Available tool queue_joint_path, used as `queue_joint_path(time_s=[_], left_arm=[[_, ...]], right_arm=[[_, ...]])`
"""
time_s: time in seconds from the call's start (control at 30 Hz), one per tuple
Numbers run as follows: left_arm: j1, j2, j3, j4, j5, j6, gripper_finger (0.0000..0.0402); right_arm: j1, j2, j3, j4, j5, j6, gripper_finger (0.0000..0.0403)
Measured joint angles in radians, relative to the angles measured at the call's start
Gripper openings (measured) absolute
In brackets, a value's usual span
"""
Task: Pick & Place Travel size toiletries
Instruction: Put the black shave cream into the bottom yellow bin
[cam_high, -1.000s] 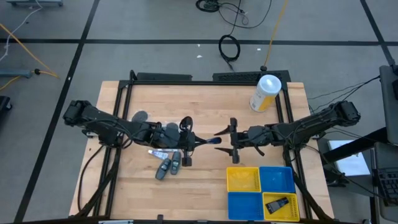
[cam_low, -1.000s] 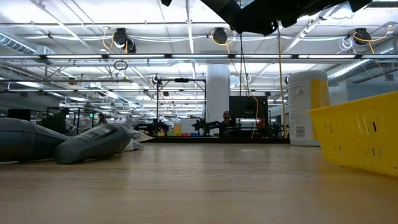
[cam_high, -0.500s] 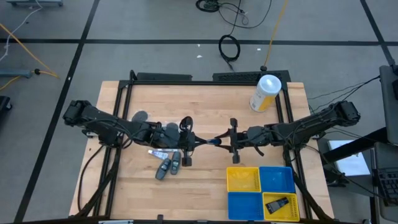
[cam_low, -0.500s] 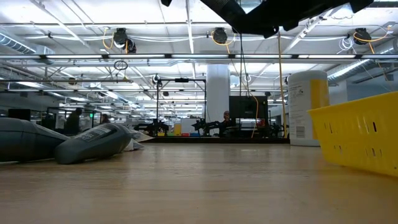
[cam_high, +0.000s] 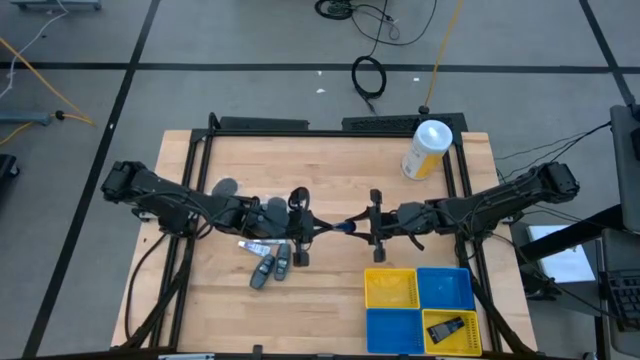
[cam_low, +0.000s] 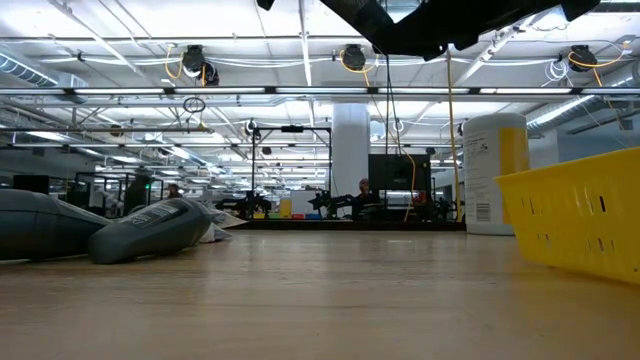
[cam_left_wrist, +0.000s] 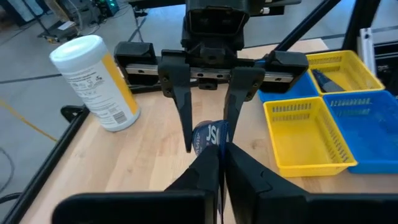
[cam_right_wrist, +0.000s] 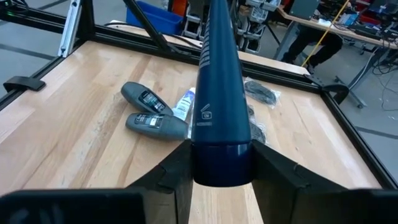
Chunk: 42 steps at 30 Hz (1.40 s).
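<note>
From above, the two arms meet nose to nose over the middle of the table, the left gripper and right gripper both on one blue tube, which looks like a hand-over; the giver should only let go once the other grip is firm. The level view shows grey pieces lying on the wood and a yellow bin well apart. From the left wrist, its fingers are just opening on the tube's flat end, the facing fingers astride the other end, with the canister aside. From the right wrist, its fingers clasp the tube's cap end; the path toward the bins looks open.
</note>
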Motion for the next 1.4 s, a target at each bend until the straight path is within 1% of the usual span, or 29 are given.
queue_joint_path(time_s=[0.2, 0.4, 0.53, 0.67, 0.8, 0.9, 1.0, 1.17, 1.33, 1.4], left_arm=[[-0.007, -0.001, 0.0, -0.001, -0.021, 0.054, 0.0093], [-0.007, -0.001, 0.001, -0.006, -0.017, 0.051, 0.0163], [-0.008, -0.001, 0.001, -0.007, -0.016, 0.021, 0.0201], [-0.008, -0.001, 0.001, -0.007, -0.016, -0.004, 0.0227], [-0.008, -0.001, 0.001, -0.009, -0.016, -0.004, 0.024], [-0.008, -0.001, 0.001, -0.016, -0.015, -0.01, 0.0241], [-0.008, -0.001, 0.001, -0.016, -0.015, -0.02, 0.0241], [-0.008, -0.001, 0.001, -0.014, -0.014, -0.027, 0.0242], [-0.008, -0.001, 0.001, -0.015, -0.013, -0.044, 0.0242], [-0.008, -0.001, 0.001, -0.015, -0.013, -0.048, 0.0242]], right_arm=[[0.0, -0.012, 0.0, -0.021, -0.004, 0.019, 0.0119], [0.001, -0.046, -0.001, -0.102, -0.006, 0.069, 0.0119], [0.002, -0.069, -0.001, -0.174, -0.069, 0.142, 0.0119], [0.028, -0.102, -0.001, -0.236, -0.157, 0.247, 0.0119], [0.09, -0.148, -0.001, -0.353, -0.25, 0.364, 0.0119], [0.161, -0.183, -0.001, -0.435, -0.309, 0.486, 0.0119], [0.24, -0.204, -0.001, -0.474, -0.366, 0.607, 0.0119], [0.364, -0.209, -0.001, -0.528, -0.37, 0.8, 0.0119], [0.472, -0.206, -0.001, -0.535, -0.368, 1.014, 0.0119], [0.509, -0.206, -0.001, -0.561, -0.351, 1.109, 0.0119]])
